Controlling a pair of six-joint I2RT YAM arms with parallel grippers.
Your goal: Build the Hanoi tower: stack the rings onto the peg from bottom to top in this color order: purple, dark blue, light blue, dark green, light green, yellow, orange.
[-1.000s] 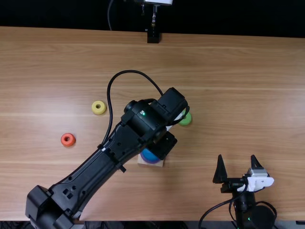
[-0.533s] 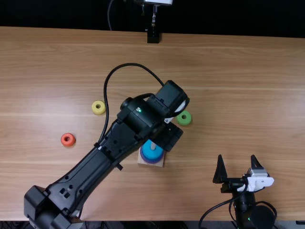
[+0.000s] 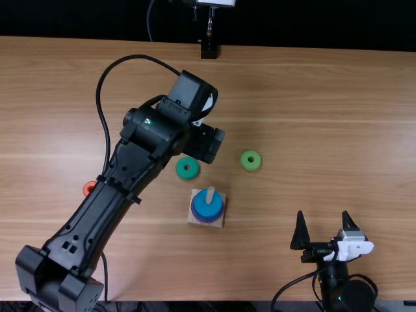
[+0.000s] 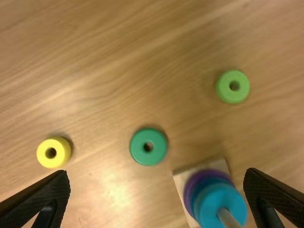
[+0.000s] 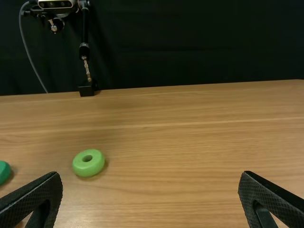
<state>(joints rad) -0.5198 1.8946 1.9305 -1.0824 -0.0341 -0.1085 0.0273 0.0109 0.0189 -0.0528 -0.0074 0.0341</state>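
The left end effector is spread wide. The dark green ring is near it, with the light green ring off to its right. In front of it, the peg wears the light blue ring. The right end effector is wide too.

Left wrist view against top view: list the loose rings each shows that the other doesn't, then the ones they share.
Left wrist view: the yellow ring.
Top view: the orange ring, partly covered by the left arm.
Both: the dark green ring and the light green ring, each lying flat on the table.
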